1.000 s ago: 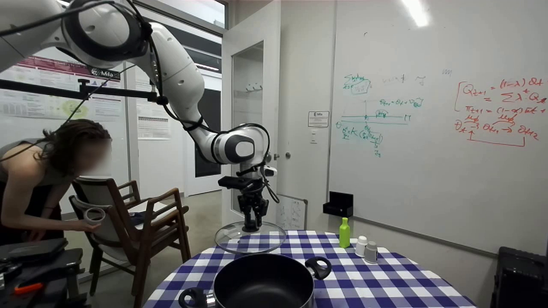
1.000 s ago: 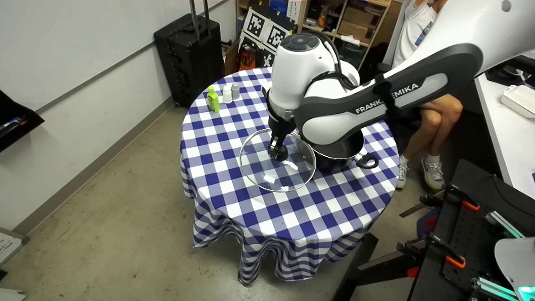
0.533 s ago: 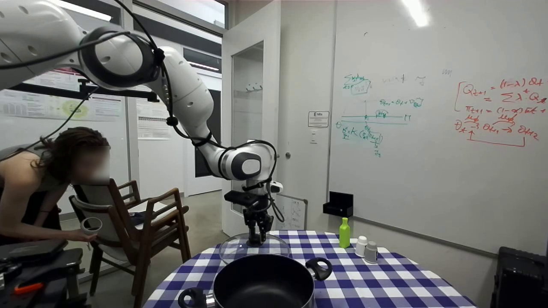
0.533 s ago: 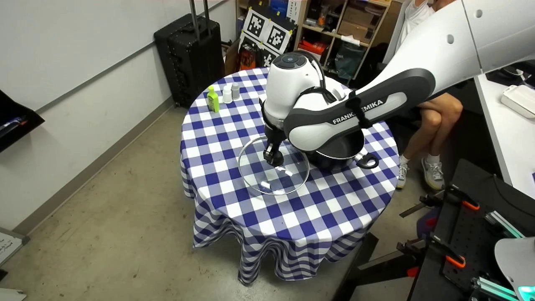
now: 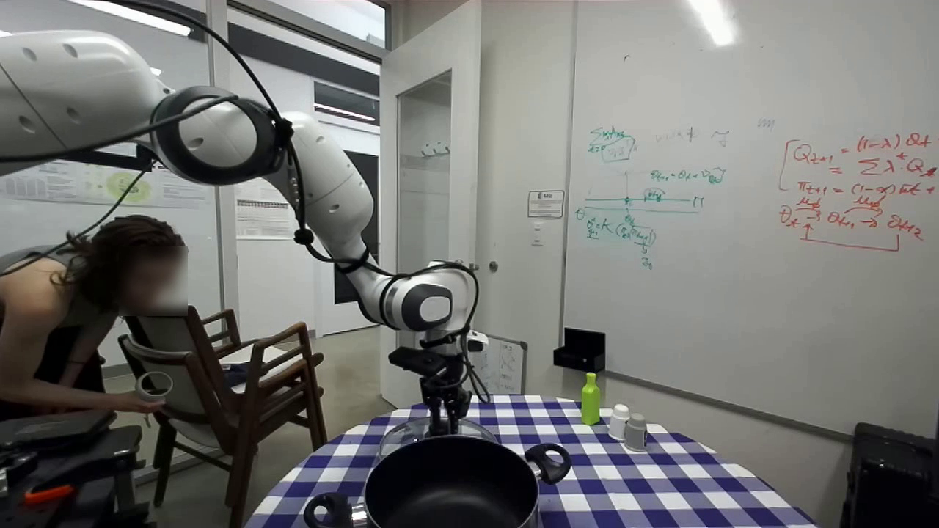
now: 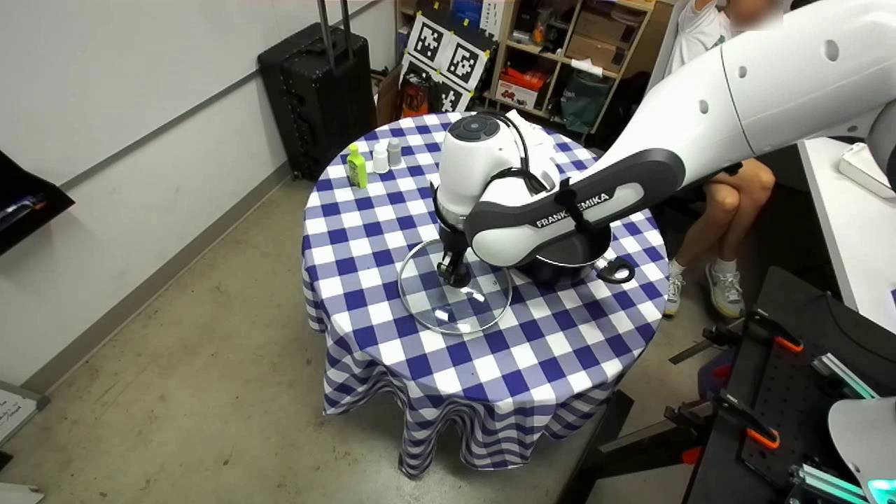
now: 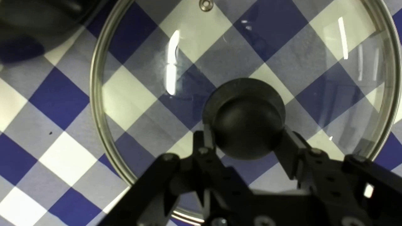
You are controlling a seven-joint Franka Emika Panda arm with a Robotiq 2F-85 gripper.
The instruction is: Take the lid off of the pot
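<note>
The glass lid [image 6: 462,318] with its thin metal rim is beside the pot, low over the checked tablecloth; I cannot tell whether it touches the cloth. In the wrist view the lid [image 7: 141,94] fills most of the picture, with its dark knob [image 7: 248,122] between my fingers. My gripper [image 7: 245,135] is shut on that knob, pointing down. The gripper [image 5: 445,427] also shows in an exterior view, behind the pot's rim. The black pot [image 5: 451,484] stands uncovered on the table. The arm partly hides the pot [image 6: 560,271] in an exterior view.
A round table with a blue and white checked cloth [image 6: 560,364] bears everything. A green bottle [image 6: 357,168], a white shaker [image 6: 380,158] and a grey shaker [image 6: 394,152] stand near its far edge. The pot's handle [image 6: 616,270] sticks out sideways. People are near the table.
My gripper has come down with the lid toward the tablecloth and shifted slightly. The lid is lower beside the pot and partly behind it in an exterior view. The pot has barely moved.
</note>
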